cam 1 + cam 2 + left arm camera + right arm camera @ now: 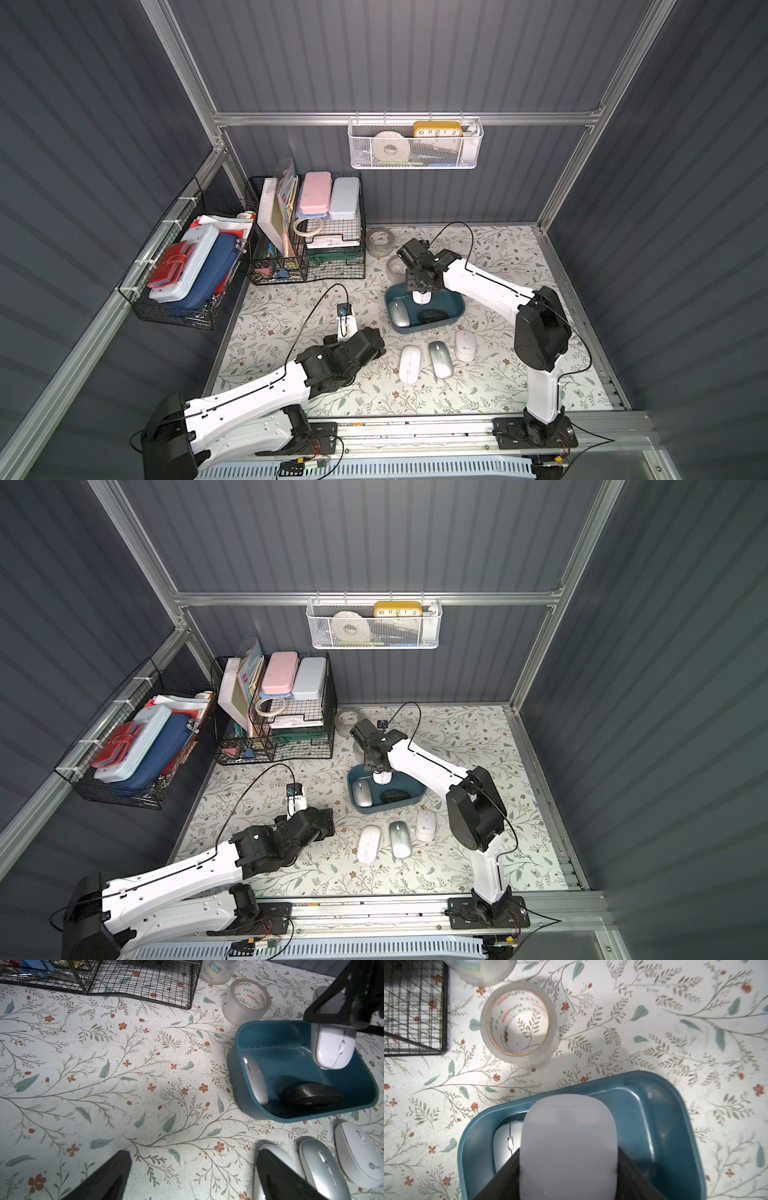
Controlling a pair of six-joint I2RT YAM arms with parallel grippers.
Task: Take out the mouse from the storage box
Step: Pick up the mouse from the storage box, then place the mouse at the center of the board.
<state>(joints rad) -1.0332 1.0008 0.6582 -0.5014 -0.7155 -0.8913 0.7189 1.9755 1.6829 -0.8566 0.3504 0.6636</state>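
The right gripper [568, 1172] is pinching the white mouse [569, 1126] by its sides, dangling it over the back end of the teal box [664, 1126], presumably to clear the rim. A silver mouse [255, 1082] and a black mouse [309, 1093] sit inside. The left gripper [193, 1154] hangs spread wide over the table [104, 1084], out of the way.

The floral table [519, 266] carries the box [419, 329]. Just in front of it three mice lie in a row: white mouse [409, 363], silver mouse [440, 359], logo mouse [465, 345]. Behind the box stands the near roll [236, 1012]. The far roll [378, 252] is beside the rack [332, 266], perhaps touching it.
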